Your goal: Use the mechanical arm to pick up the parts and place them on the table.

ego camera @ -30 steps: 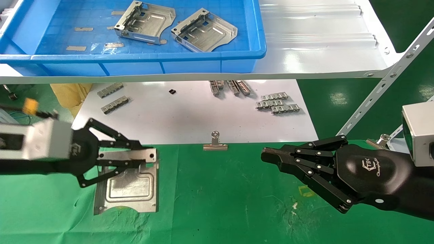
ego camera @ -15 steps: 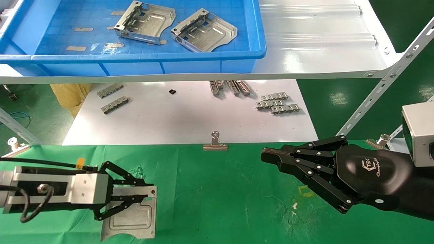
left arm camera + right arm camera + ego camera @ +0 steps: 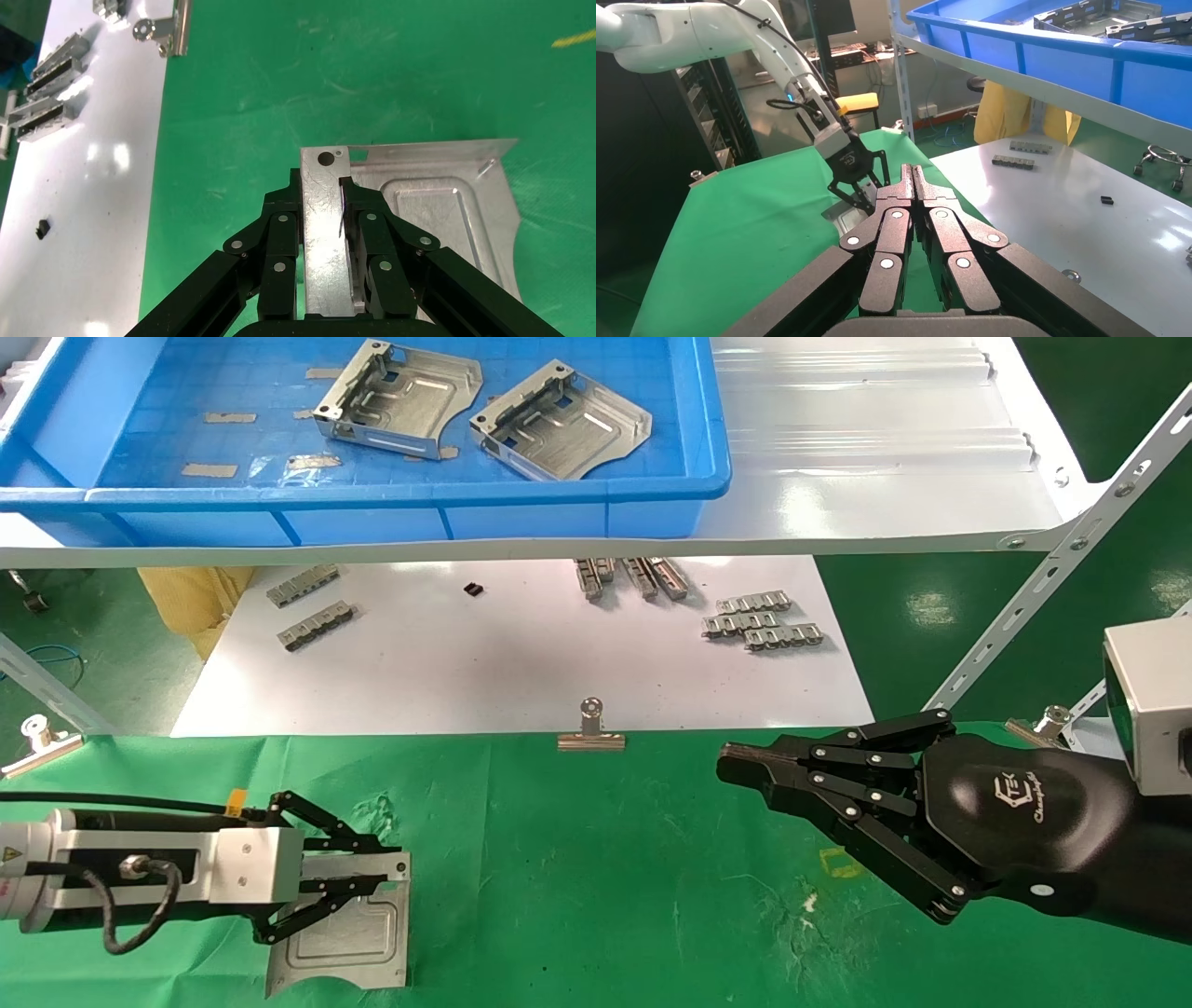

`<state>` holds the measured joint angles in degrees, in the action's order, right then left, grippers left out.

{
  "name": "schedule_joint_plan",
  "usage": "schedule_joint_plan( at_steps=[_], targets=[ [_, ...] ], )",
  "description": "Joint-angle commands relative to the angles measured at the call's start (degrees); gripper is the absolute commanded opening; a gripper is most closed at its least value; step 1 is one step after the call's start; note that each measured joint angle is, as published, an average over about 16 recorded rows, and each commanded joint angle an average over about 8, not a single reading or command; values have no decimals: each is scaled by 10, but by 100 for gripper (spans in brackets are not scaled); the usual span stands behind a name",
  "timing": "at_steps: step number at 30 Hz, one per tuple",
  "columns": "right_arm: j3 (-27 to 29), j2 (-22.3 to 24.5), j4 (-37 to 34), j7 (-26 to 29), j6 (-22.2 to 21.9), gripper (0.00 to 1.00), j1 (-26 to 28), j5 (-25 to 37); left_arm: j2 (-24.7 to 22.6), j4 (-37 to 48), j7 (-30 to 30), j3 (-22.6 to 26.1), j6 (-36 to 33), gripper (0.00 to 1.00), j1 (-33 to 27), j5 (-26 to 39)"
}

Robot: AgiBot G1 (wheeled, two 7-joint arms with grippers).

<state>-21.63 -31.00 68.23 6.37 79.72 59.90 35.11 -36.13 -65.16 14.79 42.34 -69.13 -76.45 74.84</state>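
My left gripper (image 3: 377, 877) is shut on the raised flange of a flat silver bracket (image 3: 349, 943), low at the near left of the green cloth table (image 3: 605, 877). I cannot tell whether the bracket touches the cloth. In the left wrist view my left gripper (image 3: 325, 186) has both jaws pressed on the upright flange, and the bracket's plate (image 3: 436, 203) lies beside it. Two more brackets (image 3: 400, 398) (image 3: 559, 421) lie in the blue tray (image 3: 372, 495) on the shelf. My right gripper (image 3: 736, 761) is shut and empty over the cloth's right side; it also shows in the right wrist view (image 3: 912, 172).
A white sheet (image 3: 512, 663) behind the cloth carries small ridged metal strips (image 3: 764, 621). A silver binder clip (image 3: 591, 733) sits on the cloth's far edge, and another (image 3: 33, 747) at far left. A slanted perforated shelf brace (image 3: 1052, 561) stands at the right.
My left gripper has carried the bracket down and toward the near left of the cloth, slowing over the last half second. The right arm has not moved.
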Motion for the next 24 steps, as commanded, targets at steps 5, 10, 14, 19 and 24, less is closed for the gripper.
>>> schedule_joint_plan(
  at_steps=[5, 10, 14, 19, 24],
  targets=[
    [0, 0, 0, 0, 0, 0, 0, 0, -6, 4, 6, 4, 21, 94, 5, 19],
    [0, 0, 0, 0, 0, 0, 0, 0, -11, 9, 13, 6, 30, 100, 5, 28],
    [0, 0, 0, 0, 0, 0, 0, 0, -14, 12, 17, 5, 33, 100, 5, 29],
    [0, 0, 0, 0, 0, 0, 0, 0, -12, 11, 16, 0, 26, 100, 1, 15],
    [0, 0, 0, 0, 0, 0, 0, 0, -4, 4, 12, -8, 13, 100, -3, -4]
  ],
)
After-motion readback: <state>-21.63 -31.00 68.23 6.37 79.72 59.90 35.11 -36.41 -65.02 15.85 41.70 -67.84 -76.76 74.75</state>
